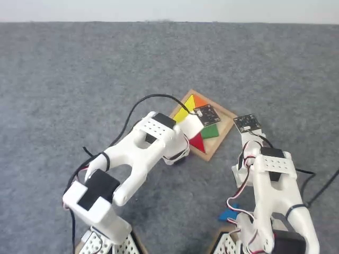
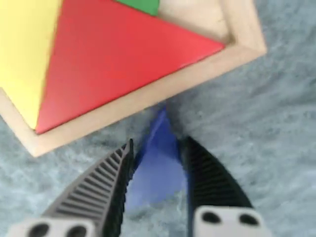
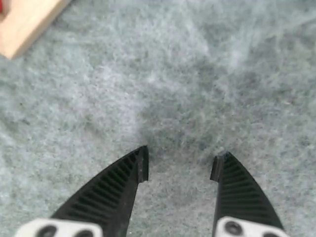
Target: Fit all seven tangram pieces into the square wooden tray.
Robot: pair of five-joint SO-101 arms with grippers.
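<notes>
From above, the square wooden tray (image 1: 221, 140) sits on grey carpet (image 1: 79, 79), holding the yellow (image 1: 181, 115), orange (image 1: 198, 100), green (image 1: 210, 132) and red triangular piece (image 1: 198, 142). A loose blue piece (image 1: 229, 214) lies near the right arm (image 1: 265, 174).

The left wrist view has the left gripper (image 2: 157, 144) closing on a blue pointed piece (image 2: 155, 173), just outside the tray's rim.

In the right wrist view, the right gripper (image 3: 181, 158) hangs over carpet with its jaws apart.

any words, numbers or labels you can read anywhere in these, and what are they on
No text here can be read.
The left arm's camera board and the right arm's camera board carry tiny pale marks, too small to read.
The wooden tray, the red piece and the blue piece are plain, with no print.
</notes>
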